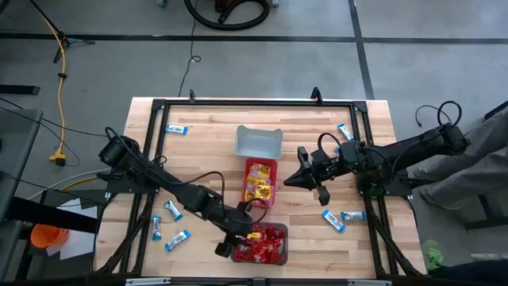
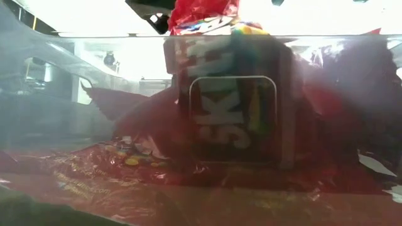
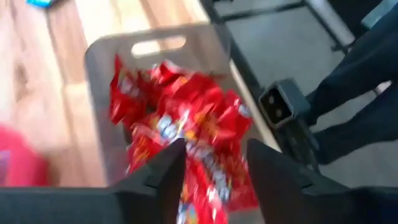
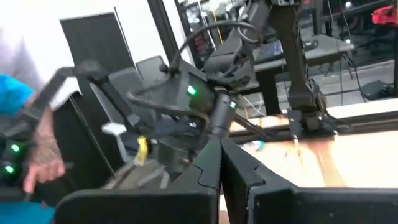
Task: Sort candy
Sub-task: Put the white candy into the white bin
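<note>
Red candy packets (image 1: 263, 242) fill the dark bin (image 1: 284, 238) at the table's near edge. My left gripper (image 1: 242, 237) hangs over that bin's left side, slanting down. In the left wrist view it (image 3: 216, 144) is open above the red packets (image 3: 186, 106). The low view looks through the bin wall at an upright red packet (image 2: 232, 113). Yellow packets lie in the pink bin (image 1: 260, 161). Blue-and-white packets (image 1: 172, 210) lie loose on the table. My right gripper (image 1: 287, 181) is shut and empty, held level above the table to the right of the pink bin. My left gripper stands open over the heap of red packets. A red packet (image 3: 208, 180) shows in the gap between the fingers, and I cannot tell whether either finger touches it.
A grey bin (image 1: 259, 141) stands beyond the pink one. More blue-and-white packets lie at the near right (image 1: 333, 220), far right (image 1: 344, 131) and far left (image 1: 176, 129). A black frame (image 1: 254, 102) rims the table. A person sits off the right edge (image 1: 476, 159).
</note>
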